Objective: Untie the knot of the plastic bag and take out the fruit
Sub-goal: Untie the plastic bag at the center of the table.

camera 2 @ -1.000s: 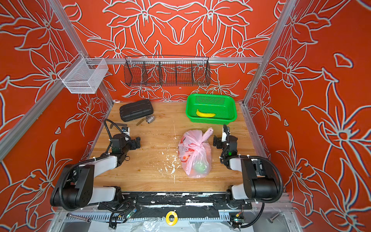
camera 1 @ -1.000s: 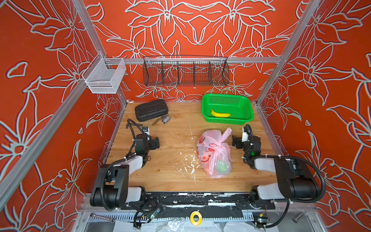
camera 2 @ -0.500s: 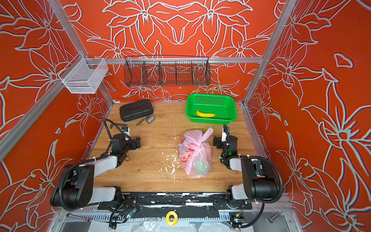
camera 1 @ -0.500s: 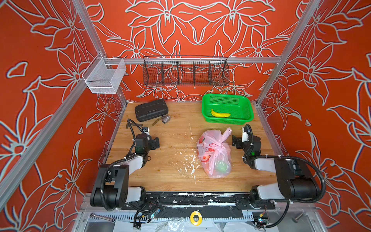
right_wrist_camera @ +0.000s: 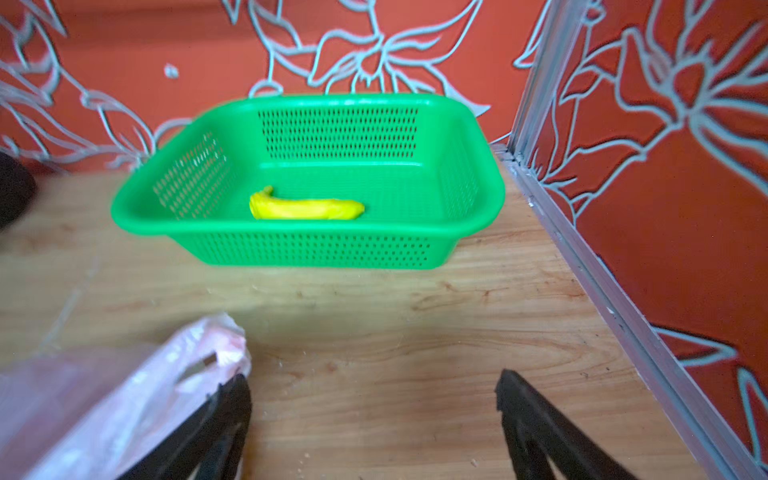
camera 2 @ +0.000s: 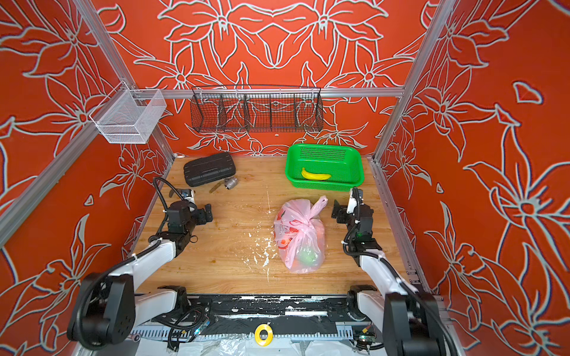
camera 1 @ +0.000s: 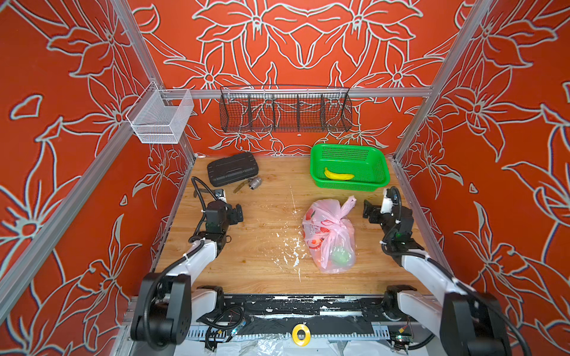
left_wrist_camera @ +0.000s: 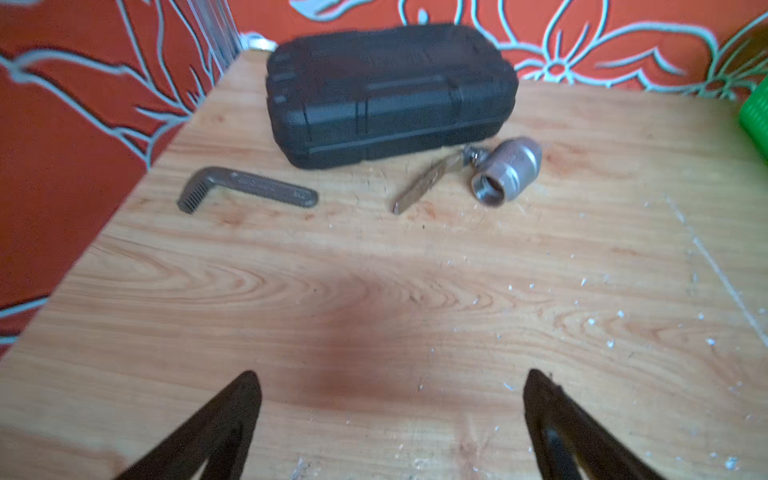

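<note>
The pink plastic bag (camera 1: 324, 228) (camera 2: 296, 228) lies on the wooden table, right of centre, tied shut. Its knot (camera 1: 338, 220) (camera 2: 309, 221) sits on top, with one handle end sticking up towards the basket. A round green fruit (camera 1: 340, 256) (camera 2: 307, 257) and reddish-orange shapes show through the plastic. My right gripper (camera 1: 367, 211) (camera 2: 335, 210) (right_wrist_camera: 374, 382) is open just right of the bag (right_wrist_camera: 104, 399); one finger is next to the bag's edge, and only bare wood lies between the fingers. My left gripper (camera 1: 239, 213) (camera 2: 209, 212) (left_wrist_camera: 390, 378) is open over bare wood, far left of the bag.
A green basket (camera 1: 348, 148) (camera 2: 324, 147) (right_wrist_camera: 291, 104) holding a yellow banana (camera 1: 338, 175) (right_wrist_camera: 305, 208) stands at the back right. A black case (camera 1: 233, 168) (left_wrist_camera: 386, 95), a metal valve (camera 1: 255, 182) (left_wrist_camera: 505, 170) and a bent metal bar (left_wrist_camera: 249, 189) lie at the back left. White flecks dot the table's middle.
</note>
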`<control>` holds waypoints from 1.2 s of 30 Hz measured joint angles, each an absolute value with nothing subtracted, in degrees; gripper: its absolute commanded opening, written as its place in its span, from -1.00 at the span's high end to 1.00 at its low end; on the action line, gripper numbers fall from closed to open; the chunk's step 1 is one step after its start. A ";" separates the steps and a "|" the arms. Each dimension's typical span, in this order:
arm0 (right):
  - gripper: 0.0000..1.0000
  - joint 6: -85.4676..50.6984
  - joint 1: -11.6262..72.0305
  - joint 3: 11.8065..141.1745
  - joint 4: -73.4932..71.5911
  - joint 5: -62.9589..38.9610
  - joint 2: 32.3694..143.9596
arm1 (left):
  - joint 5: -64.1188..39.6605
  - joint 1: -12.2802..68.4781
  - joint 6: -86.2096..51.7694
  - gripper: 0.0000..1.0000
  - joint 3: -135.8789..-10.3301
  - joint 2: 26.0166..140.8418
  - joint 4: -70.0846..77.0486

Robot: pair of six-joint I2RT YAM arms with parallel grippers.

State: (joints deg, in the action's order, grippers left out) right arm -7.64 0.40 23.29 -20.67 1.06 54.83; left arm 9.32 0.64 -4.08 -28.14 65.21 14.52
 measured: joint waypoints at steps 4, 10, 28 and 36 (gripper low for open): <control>-0.71 -16.49 0.47 31.46 -1.85 -0.67 44.21 | 9.34 1.54 -10.07 -0.95 -32.69 58.59 7.66; -0.62 -24.60 2.31 45.58 25.98 -10.94 39.97 | 2.09 5.85 -21.15 -0.97 -43.62 55.90 -5.13; -0.33 -29.82 19.46 51.24 48.99 -22.96 48.12 | -10.98 41.41 -19.53 -0.58 -68.64 78.06 -24.69; -0.27 -30.24 22.33 43.55 41.25 -19.94 52.62 | -9.93 50.04 7.16 -0.35 -66.65 86.28 -21.50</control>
State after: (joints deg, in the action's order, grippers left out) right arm -30.24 22.33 43.55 41.25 -19.94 52.62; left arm -9.93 50.04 7.16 -66.65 86.28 -21.50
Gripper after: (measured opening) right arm 0.645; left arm 0.700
